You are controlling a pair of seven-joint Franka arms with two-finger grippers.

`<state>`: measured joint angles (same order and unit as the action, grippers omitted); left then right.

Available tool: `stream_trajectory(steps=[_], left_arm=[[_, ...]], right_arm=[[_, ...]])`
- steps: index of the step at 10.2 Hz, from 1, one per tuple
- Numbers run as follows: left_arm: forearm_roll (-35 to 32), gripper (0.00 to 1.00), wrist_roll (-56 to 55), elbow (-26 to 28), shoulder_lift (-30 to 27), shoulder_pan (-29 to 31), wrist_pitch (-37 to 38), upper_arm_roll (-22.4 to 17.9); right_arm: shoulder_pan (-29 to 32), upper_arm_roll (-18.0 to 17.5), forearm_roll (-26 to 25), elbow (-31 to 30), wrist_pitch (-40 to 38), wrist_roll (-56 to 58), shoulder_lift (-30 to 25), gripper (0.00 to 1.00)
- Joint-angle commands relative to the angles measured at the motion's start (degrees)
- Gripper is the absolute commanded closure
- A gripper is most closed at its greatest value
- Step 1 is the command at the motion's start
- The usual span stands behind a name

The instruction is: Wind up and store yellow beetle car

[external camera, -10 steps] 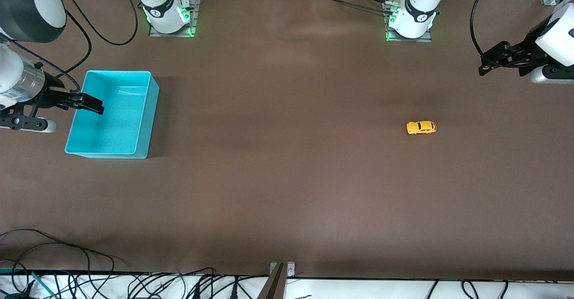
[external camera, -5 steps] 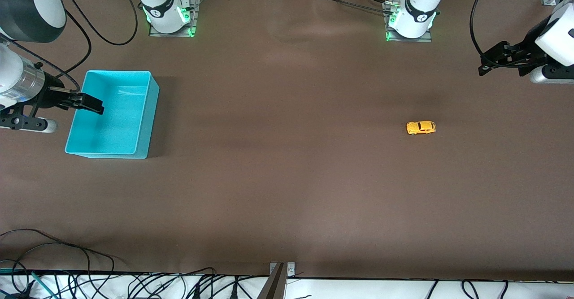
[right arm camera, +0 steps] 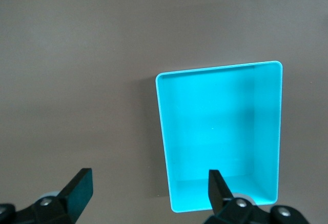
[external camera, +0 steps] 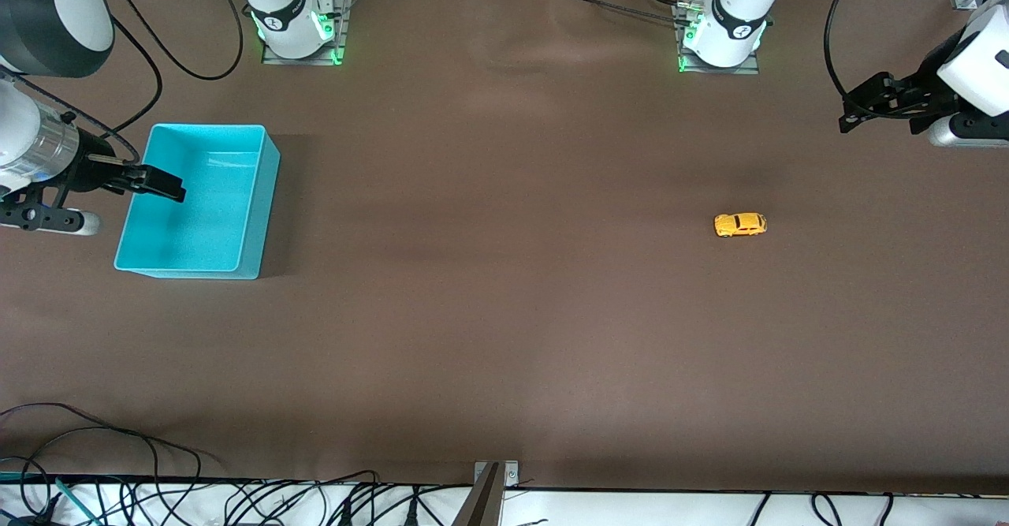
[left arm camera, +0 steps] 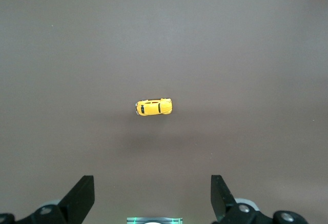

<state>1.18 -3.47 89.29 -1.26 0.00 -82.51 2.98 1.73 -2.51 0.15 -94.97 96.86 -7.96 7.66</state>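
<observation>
Nothing of the job is done yet, as far as I can judge. The yellow beetle car (external camera: 740, 225) sits on its wheels on the bare brown table (external camera: 504, 337), toward my left arm's end, untouched and well apart from the turquoise bin (external camera: 251, 230), which stands empty toward my right arm's end. Winding the car, picking it up and carrying it to the bin are all left to do.

My left gripper (external camera: 855, 113) hangs in the air over the table's edge at my left arm's end, apart from the car. Its fingers (left arm camera: 82, 196) are spread wide, holding nothing and touching nothing; in my left wrist view the car lies ahead of them, centred between the two tips.

My right gripper (external camera: 161, 186) hovers over the bin's rim at the outer side, fingers (right arm camera: 215, 185) likewise spread and empty, clear of the bin's wall. That arm waits. I judge the left arm is the one placed to go for the car first.
</observation>
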Motion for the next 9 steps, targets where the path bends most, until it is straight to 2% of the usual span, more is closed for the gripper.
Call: stream_trajectory(steps=[1,9], left_arm=[[1.11,0.00,-0.40,-1.66,0.47,0.00,1.12,0.09],[1.11,0.00,0.48,-1.93,0.65,0.00,1.12,0.18]], right_arm=[[0.38,0.05,1.17,0.58,-0.27,0.49,0.16,0.00],[0.38,0.05,1.08,0.75,-0.18,1.27,0.16,0.00]])
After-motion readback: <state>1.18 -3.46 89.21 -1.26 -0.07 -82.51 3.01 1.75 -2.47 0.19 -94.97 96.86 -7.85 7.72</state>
